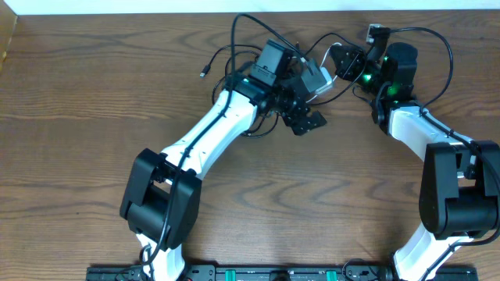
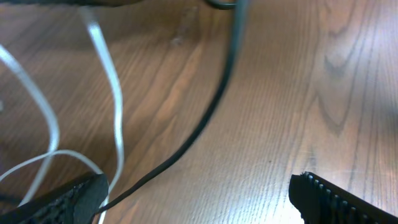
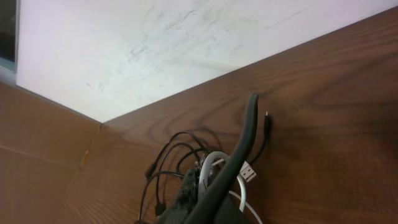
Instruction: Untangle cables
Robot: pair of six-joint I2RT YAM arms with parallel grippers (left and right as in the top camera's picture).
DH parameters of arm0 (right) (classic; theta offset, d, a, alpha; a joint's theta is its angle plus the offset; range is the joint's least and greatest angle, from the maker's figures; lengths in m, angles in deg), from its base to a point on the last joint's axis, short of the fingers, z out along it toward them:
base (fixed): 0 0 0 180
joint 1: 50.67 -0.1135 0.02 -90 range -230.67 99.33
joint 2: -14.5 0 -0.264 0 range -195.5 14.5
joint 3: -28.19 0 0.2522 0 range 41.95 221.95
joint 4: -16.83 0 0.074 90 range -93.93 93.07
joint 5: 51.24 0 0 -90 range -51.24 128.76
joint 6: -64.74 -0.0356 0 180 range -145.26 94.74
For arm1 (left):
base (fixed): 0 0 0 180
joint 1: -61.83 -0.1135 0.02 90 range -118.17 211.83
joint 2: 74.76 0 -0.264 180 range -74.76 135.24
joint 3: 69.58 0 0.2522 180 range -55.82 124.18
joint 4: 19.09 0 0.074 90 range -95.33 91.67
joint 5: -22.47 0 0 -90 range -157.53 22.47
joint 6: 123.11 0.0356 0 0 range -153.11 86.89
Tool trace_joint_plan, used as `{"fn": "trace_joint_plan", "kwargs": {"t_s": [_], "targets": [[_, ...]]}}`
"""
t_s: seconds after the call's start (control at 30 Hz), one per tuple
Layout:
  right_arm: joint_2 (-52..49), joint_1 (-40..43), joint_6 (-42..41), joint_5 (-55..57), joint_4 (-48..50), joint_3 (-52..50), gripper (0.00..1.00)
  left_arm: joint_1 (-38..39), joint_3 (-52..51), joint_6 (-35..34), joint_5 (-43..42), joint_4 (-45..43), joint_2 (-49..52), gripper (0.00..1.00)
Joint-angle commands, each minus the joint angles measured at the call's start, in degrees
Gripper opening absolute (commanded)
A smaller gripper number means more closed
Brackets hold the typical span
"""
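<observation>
The cables (image 1: 258, 55) lie in a tangle at the back middle of the table: several thin black cords and one white cable (image 1: 316, 78). My left gripper (image 1: 306, 121) is open just in front of the tangle. In the left wrist view a black cord (image 2: 211, 112) runs across the wood between the open jaws (image 2: 199, 196), and white cable loops (image 2: 115, 106) lie at the left. My right gripper (image 1: 344, 62) is at the right of the tangle. In the right wrist view its jaws (image 3: 208, 199) look shut on the white cable (image 3: 214, 163), whose USB plug (image 3: 247, 172) hangs beside them.
A loose black plug end (image 1: 205, 72) lies left of the tangle. A thick black wire (image 3: 239, 146) crosses in front of the right jaws. The table's back edge and a white wall (image 3: 186, 43) are close behind. A cardboard edge (image 1: 9, 35) sits at the far left.
</observation>
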Motion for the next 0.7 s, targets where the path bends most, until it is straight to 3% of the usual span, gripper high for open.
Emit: {"fn": "trace_joint_plan", "kwargs": {"t_s": [0.0,0.43,0.5,0.67], "targets": [[-0.13,-0.13,-0.35,0.31,0.15,0.63,0.01,1.03,-0.17,1.81,-0.39,-1.01,-0.04,0.98],[-0.13,-0.13,-0.37,0.28,0.13,0.63,0.01,2.95,-0.17,1.77,-0.37,-11.23,6.73,0.97],[-0.13,-0.13,-0.35,0.31,0.13,0.63,0.01,2.97,-0.17,1.77,-0.37,-12.13,7.5,0.82],[-0.13,-0.13,-0.35,0.31,0.13,0.63,0.01,2.97,-0.17,1.75,-0.37,-13.27,7.76,0.08]]}}
